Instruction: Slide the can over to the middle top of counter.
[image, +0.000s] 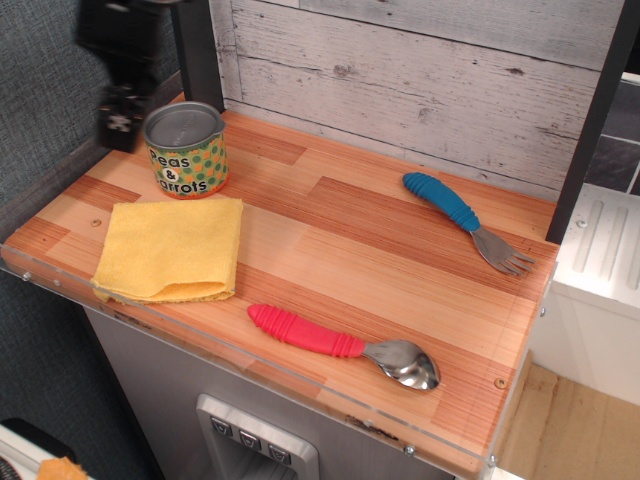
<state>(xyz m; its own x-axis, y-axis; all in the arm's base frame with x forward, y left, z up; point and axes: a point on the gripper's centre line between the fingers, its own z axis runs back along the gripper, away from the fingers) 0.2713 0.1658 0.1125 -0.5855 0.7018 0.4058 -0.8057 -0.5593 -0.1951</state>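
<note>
The black arm comes down from the top left corner of the picture. It is blurry. Its pincer hangs low at the left edge of the worktop, just to the left of the can. The blur hides the tips, so I cannot tell if the pincer is spread apart or pressed together. It does not seem to be holding anything. I cannot tell if it touches the can or if there is a tiny gap.

The can stands upright in the back left corner of the worktop, close to the grey plank wall and a dark post. Its grey lid faces up. Its label shows the words about peas and carrots.

A folded yellow cloth lies flat just in front of the can. A spoon with a red handle lies near the front edge, well apart from the can. A fork with a blue handle lies near the back on the right side, far from the can and the pincer.
</note>
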